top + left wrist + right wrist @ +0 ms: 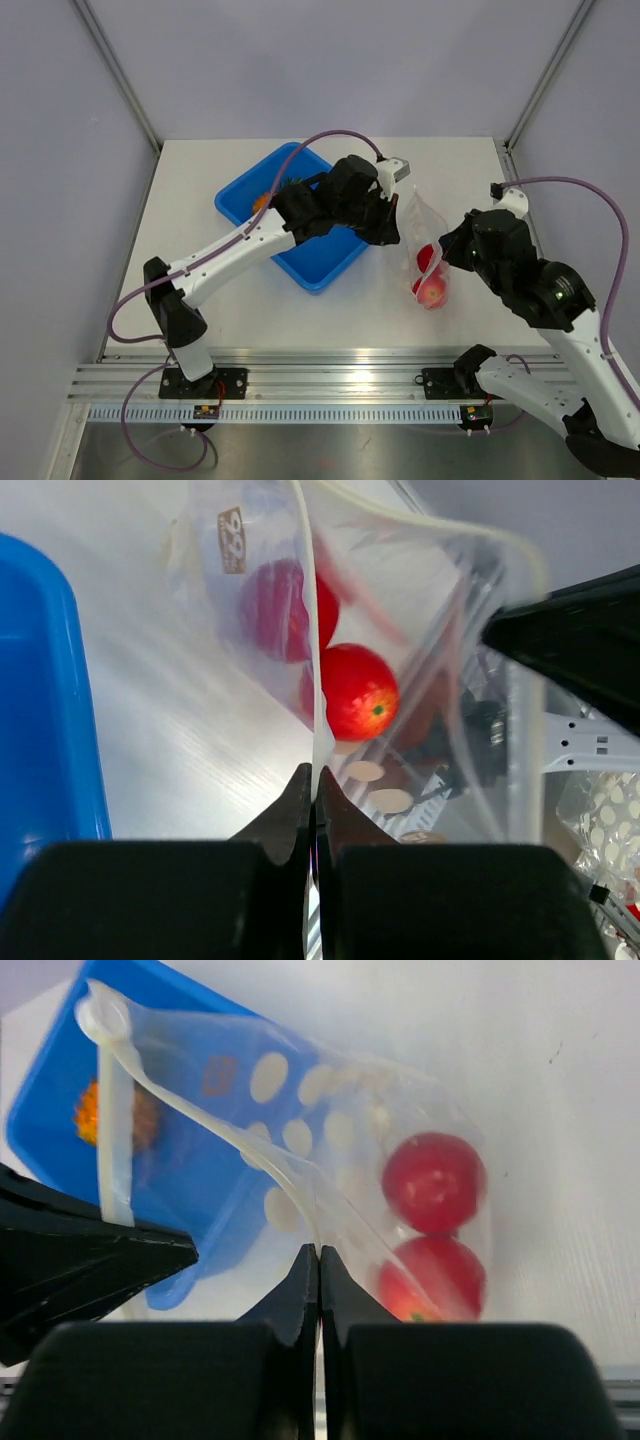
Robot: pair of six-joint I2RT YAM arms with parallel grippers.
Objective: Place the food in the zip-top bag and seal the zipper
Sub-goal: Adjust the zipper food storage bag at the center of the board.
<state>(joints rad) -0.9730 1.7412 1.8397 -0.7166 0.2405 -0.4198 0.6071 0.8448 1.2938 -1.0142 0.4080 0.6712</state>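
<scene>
The clear zip-top bag (424, 232) hangs above the table right of the tray, with two red fruits (432, 290) low inside it. My left gripper (397, 222) is shut on one lip of its mouth (314, 776), and the fruits (357, 692) show beyond the fingertips. On the opposite lip, my right gripper (444, 255) is shut too (319, 1253). The zipper (200, 1110) runs as a pale strip along the mouth, bowed open between the two grips. The orange pineapple (262, 200) lies in the blue tray (310, 270) and also shows through the bag in the right wrist view (88, 1115).
The blue tray (40, 710) sits just left of the bag, under my left arm. Grey walls and metal posts close in the back and sides of the white table (450, 170). A metal rail (330, 375) runs along the near edge.
</scene>
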